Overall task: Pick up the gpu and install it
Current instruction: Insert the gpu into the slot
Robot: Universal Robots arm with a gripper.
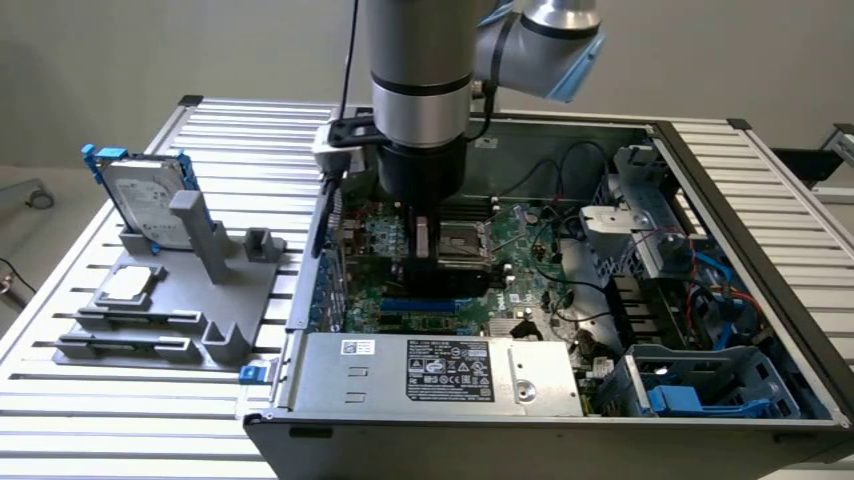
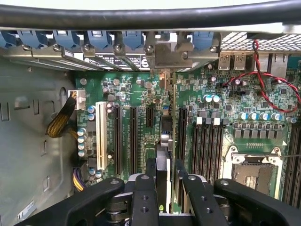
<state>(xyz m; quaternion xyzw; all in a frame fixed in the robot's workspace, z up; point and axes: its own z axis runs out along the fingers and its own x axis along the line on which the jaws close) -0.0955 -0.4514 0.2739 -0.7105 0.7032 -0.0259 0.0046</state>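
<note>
Green motherboard (image 2: 141, 94): lay flat on the floor of the open computer case (image 1: 747, 160), centre-right of the exterior frame, slots facing up so a card could drop in from above.
Gripper (image 2: 164, 173): deep inside the case, mid-frame in the exterior view, its black fingers (image 2: 150, 176) clamped tight on either face of the gpu (image 2: 165, 134).
Gpu pose: stood on edge, seen edge-on from the wrist and running from the fingers toward the rear wall. Upright like that, its connector edge faced the board.
End bracket (image 2: 164, 59): silver, right up against the rear openings under the row of blue latches (image 2: 101, 40). I'd say it was lined up there so the card met its bay.
Expansion slots (image 2: 133, 136): long black ones just beside the card, with a white slot (image 2: 100, 132) farther off. Seated or only hovering? Couldn't tell.
Grey fixture (image 1: 200, 330): at the exterior view's left, well apart from the case, holding the hard drive (image 1: 140, 195) upright and the CPU chip (image 1: 130, 285) flat.
Progress: pick done by my reading, and the install was the step in hand.
</note>
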